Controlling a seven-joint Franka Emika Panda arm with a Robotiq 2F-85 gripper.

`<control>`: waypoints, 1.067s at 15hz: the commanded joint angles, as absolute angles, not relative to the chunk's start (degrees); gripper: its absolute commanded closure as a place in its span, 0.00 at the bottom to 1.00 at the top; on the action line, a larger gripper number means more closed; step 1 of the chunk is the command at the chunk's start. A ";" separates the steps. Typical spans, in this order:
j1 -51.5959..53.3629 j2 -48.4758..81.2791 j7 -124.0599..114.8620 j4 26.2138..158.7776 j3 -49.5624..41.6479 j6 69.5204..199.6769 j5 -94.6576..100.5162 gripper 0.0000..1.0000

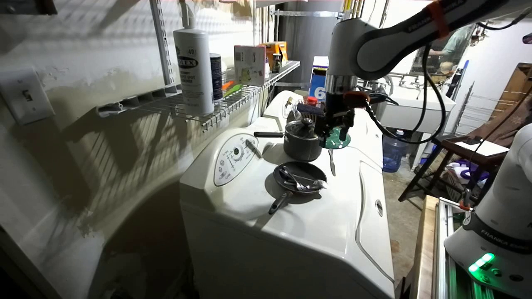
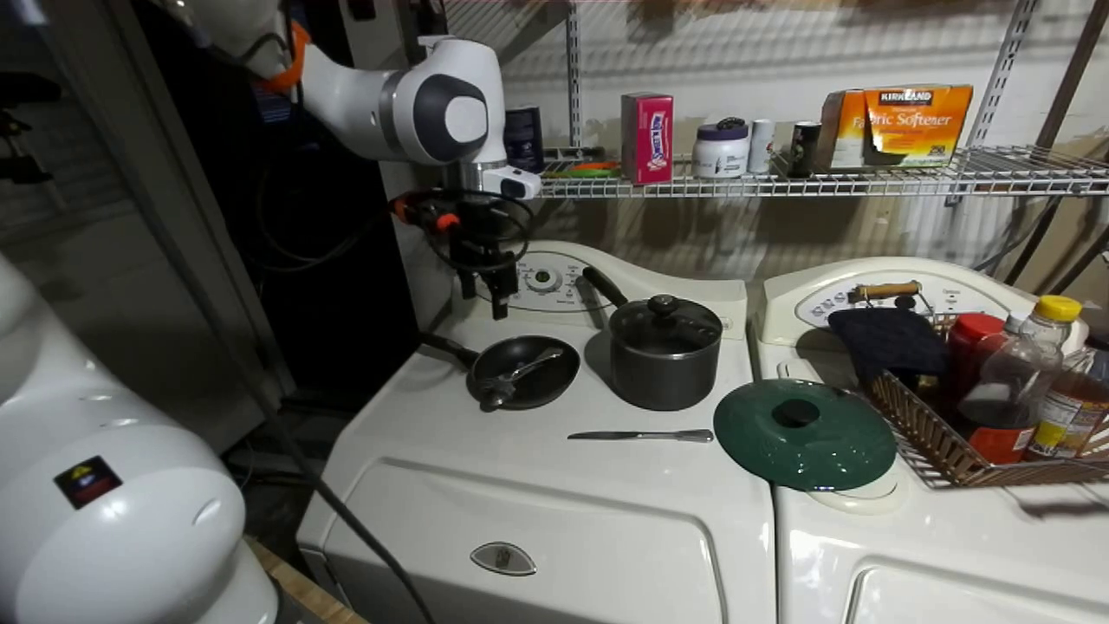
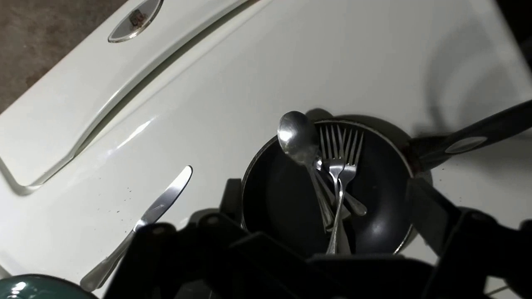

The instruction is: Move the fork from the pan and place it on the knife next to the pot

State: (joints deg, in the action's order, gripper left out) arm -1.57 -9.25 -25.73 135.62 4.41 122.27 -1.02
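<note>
Black and shallow, the pan [image 2: 546,387] is sitting on the white table [image 2: 511,444], and in an exterior view its dark handle [image 2: 448,347] is pointing to the far left. Two forks [image 3: 348,170] are lying inside the pan; the wrist view is showing their tines close together and their handles overlapping, both well apart from the knife [image 2: 641,435]. A spoon [image 3: 296,135] is lying beside them, its bowl reaching over the pan's rim, while a further handle [image 3: 357,206] is slanting beneath the forks, its other end mostly hidden.

The tool [image 2: 483,302] is hanging above the table, clear of the things below. Its fingers [image 3: 232,195] are standing wide apart and holding nothing; in the wrist view the pan and the cutlery are showing between them.

In an exterior view the dark grey pot [image 2: 664,381] is standing upright to the right of the pan, its glass lid [image 2: 665,336] resting on top. Near side of the pot, the knife is lying flat, blade pointing left, handle end just beside a green lid [image 2: 832,455]; whether those two are touching I cannot tell. Farther right, a wire basket [image 2: 927,429] is holding bottles [image 2: 1044,338]. Along the far wall, a wire shelf [image 2: 797,186] is carrying a pink box [image 2: 651,143] and an orange box [image 2: 918,126].
</note>
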 commanded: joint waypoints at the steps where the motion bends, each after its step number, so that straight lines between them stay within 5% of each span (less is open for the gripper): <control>1: -1.15 0.02 -29.18 129.38 3.69 121.22 -2.49 0.00; 16: 1.54 11.86 -34.76 122.35 1.51 119.58 -2.27 0.00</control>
